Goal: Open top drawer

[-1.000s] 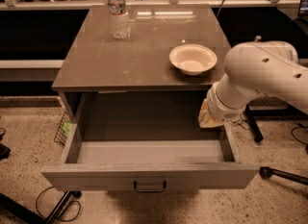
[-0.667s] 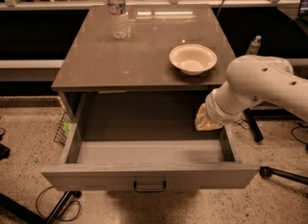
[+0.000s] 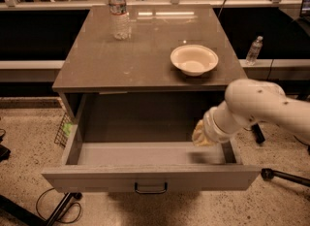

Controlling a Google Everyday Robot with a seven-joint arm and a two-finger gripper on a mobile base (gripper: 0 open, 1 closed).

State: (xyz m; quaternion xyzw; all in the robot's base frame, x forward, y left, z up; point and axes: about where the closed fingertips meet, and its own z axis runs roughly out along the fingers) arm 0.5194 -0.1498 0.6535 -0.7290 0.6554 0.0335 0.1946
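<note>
The grey-topped cabinet stands behind and above the top drawer, which is drawn far out toward the camera, its deep grey box bare as far as can be seen; I judge the opening done or very nearly so. The white arm reaches in from the drawer's right side, crossing above its right wall. A cream bowl sits on the cabinet top above the drawer's right rear; a water bottle stands far behind the drawer's left half. The gripper, a yellowish tip at the arm's end, hangs inside the drawer's right rear part, well apart from the drawer front; whether it is clenched or released I cannot tell. The black pull handle sits at the middle of the drawer front, untouched. To finish well, the arm should probably rise straight up clear of the right wall before moving off, lest it nudge the drawer back or askew; any last pull belongs at the handle, straight outward.
</note>
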